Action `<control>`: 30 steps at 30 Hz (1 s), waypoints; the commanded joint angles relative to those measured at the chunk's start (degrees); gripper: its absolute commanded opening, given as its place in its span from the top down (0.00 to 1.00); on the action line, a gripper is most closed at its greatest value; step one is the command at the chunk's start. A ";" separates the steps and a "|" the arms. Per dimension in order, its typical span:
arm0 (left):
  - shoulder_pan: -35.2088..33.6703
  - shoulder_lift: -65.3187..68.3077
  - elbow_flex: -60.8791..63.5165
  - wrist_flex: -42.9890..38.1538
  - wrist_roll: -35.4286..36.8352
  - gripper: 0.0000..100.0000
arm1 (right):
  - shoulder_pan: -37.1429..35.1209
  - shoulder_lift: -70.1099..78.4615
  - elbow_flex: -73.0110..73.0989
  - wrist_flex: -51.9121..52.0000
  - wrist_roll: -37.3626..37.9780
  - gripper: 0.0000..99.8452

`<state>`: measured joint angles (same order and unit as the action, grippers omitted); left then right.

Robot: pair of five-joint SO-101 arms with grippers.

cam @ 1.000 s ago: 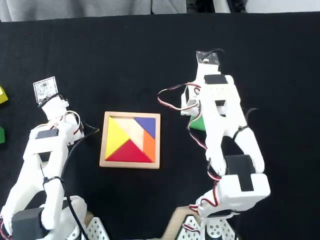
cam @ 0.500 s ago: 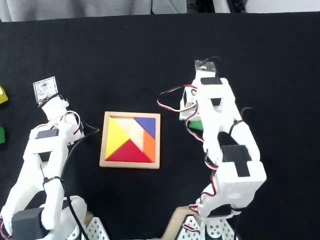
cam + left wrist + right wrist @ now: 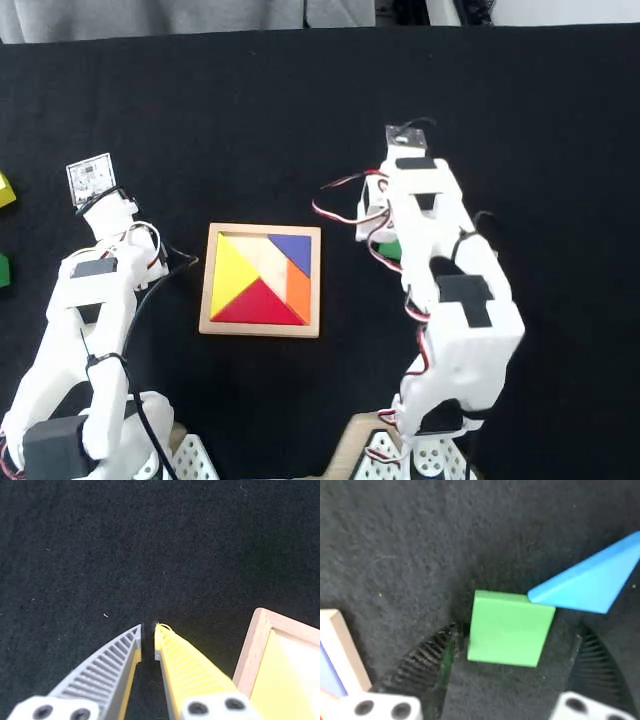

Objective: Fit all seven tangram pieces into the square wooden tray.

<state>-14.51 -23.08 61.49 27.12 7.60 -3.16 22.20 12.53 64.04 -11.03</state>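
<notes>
Green square piece [image 3: 509, 627] lies on the black cloth [image 3: 200, 120] right of the wooden tray [image 3: 260, 330], with a blue triangle [image 3: 590, 585] touching one corner. The right gripper [image 3: 515, 634] straddles it, jaws spread wide, holding nothing. The left gripper [image 3: 149, 627], closed and empty, hangs just left of the tray, which holds a yellow piece [image 3: 232, 275], red piece [image 3: 262, 303], orange piece [image 3: 298, 290] and dark blue piece [image 3: 293, 248].

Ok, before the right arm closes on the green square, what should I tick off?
1. Fingers of the right gripper open on either side of the green square: ok.
2. Square clear of other pieces: not ok; the tip of the blue triangle meets its corner.
3. Square lying flat: ok.
4. The left gripper shut and beside the tray, not over it: ok.
5. Room left in the tray for the square: cannot tell.
</notes>
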 commanded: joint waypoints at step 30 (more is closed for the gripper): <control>0.66 -1.67 -0.13 -1.05 -0.44 0.94 | -0.35 3.74 -7.25 2.64 2.37 0.96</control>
<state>-14.51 -23.08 61.49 27.12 7.60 -2.55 25.01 7.43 67.74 -9.45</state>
